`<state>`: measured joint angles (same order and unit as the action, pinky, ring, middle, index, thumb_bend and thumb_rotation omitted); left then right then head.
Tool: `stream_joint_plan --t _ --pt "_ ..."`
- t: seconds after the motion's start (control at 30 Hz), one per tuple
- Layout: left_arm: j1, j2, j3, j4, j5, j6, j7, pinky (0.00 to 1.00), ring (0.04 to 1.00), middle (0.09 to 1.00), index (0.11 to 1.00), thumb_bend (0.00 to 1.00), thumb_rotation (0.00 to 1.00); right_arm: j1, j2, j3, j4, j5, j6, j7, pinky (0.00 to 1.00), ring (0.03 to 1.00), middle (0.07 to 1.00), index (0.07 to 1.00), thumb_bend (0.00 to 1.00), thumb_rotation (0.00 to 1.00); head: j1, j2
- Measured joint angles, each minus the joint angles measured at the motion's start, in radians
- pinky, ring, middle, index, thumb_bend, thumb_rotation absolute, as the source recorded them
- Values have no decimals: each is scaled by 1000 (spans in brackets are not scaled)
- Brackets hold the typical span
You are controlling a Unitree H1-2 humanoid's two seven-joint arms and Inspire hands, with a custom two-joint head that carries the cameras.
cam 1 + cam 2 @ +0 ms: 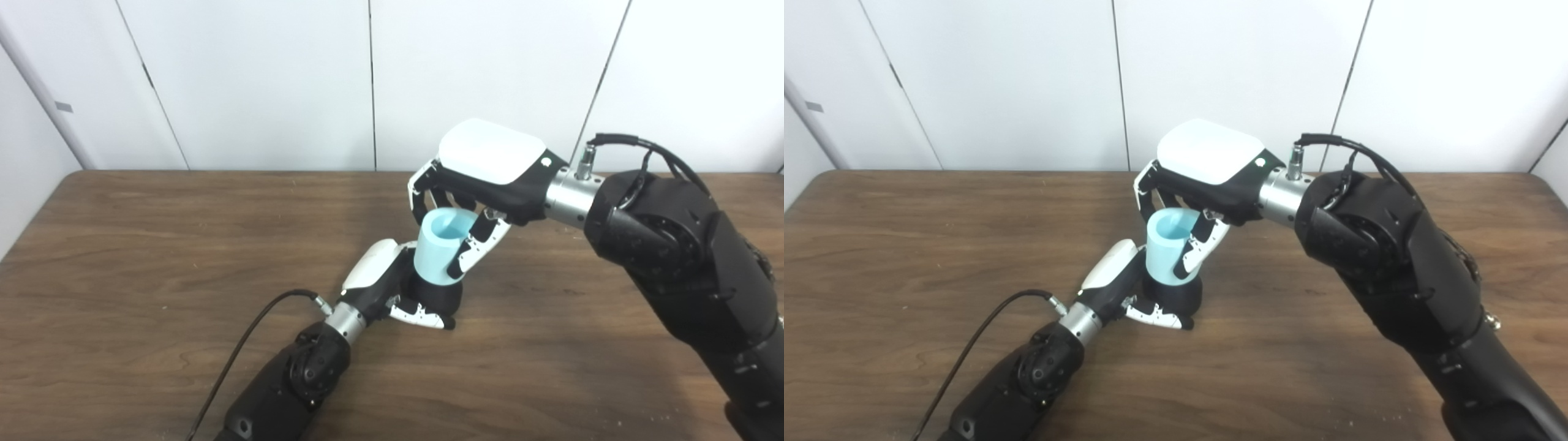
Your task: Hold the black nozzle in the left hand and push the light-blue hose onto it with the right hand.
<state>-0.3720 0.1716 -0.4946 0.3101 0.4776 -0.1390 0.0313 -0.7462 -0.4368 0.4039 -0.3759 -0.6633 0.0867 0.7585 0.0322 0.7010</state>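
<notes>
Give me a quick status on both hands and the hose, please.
Left hand part open around black plastic nozzle, on the wooden table. Right hand shut on light-blue cylindrical hose, held over nozzle. Nothing in the way.

Dark wood-grain table (153, 245); black nozzle (438, 297) standing on it near centre.

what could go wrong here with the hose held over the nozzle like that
1. The light-blue hose looks slightly tilted over the black nozzle; pushing down could jam it crooked.
2. The right hand grips the hose near its open top, so a hard squeeze might deform it or let it slip.
3. The left hand holds the nozzle low on the table; a sideways push could tip or slide it.
</notes>
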Motion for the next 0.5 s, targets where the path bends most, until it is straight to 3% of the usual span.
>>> stream_joint_plan --t 0.4,0.5 --pt "6 1 16 0 -1 5 6 839 855 778 496 507 101 -25 11 14 111 -1 -24 -85 101 184 296 487 507 136 -2 3" --pt "7 -1 15 -2 0 4 5 838 855 778 496 507 101 -27 9 26 170 -42 -18 -95 97 180 293 488 507 136 -2 5"
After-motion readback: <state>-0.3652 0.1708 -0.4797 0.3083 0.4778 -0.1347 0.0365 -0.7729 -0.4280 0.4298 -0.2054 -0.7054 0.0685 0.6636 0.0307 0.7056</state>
